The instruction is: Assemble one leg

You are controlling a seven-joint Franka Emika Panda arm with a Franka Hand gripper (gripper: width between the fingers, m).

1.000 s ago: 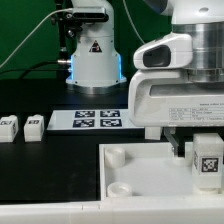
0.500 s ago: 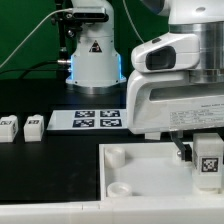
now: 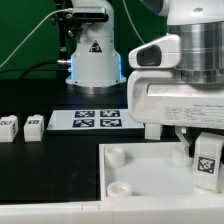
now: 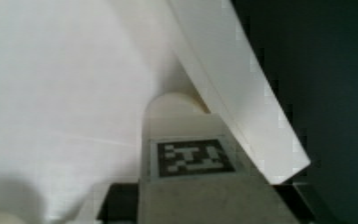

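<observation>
Turned slightly since a moment ago, the fingers point(image 3: 186, 151) have just clamped on the leg point(image 3: 208, 160). They hold it tilted a little over the tray point(image 3: 140, 162) at the exterior view's right, apparently to twist it into a corner socket. Spare legs point(image 3: 9, 125) wait on the bench point(image 3: 50, 172).

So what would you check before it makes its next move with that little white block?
1. Leg clamped in the gripper: ok.
2. Leg upright: no, it leans a little.
3. Leg lined up with a socket of the white tray piece: cannot tell, that corner is hidden.
4. Spare legs out of the way: ok, two stand at the exterior view's left, one just behind the tray.
5. Marker board uncovered: ok.
</observation>
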